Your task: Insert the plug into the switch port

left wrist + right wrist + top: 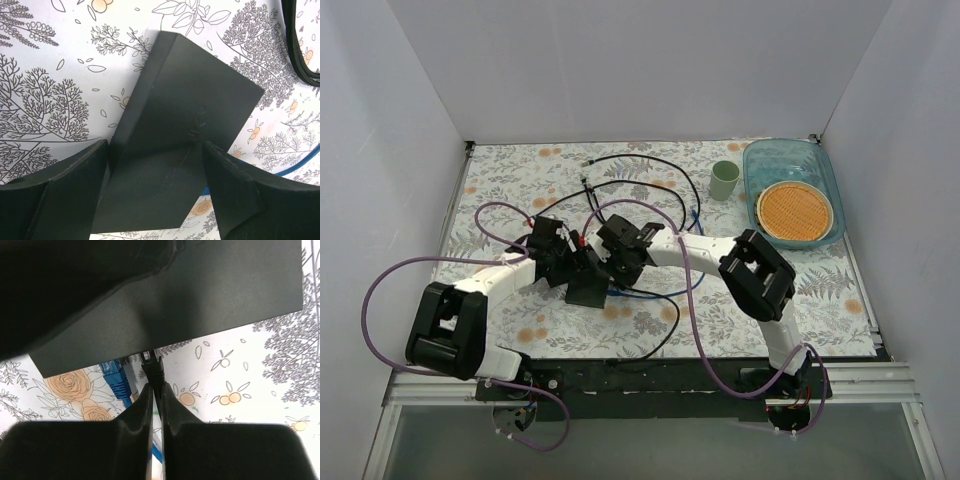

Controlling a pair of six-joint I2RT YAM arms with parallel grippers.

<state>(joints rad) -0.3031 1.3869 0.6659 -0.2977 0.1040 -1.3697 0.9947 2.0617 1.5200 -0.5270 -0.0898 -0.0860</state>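
Observation:
The switch, a flat dark grey box (588, 286), lies on the flowered cloth between my two grippers. In the left wrist view the box (185, 120) sits between my left fingers, and my left gripper (155, 172) is open around it. My right gripper (156, 390) is shut on a black plug (154, 367). The plug's clear tip touches the box's long edge (165, 340), beside a blue plug (115, 377) that sits in that edge. The ports themselves are hidden under the edge. In the top view the right gripper (616, 258) is against the box.
A black cable (650, 163) loops over the cloth behind the grippers, and a blue cable (642, 294) runs beside the box. A green cup (724, 180) stands at the back right. Next to it is a blue tray (758, 156) with an orange disc (794, 213).

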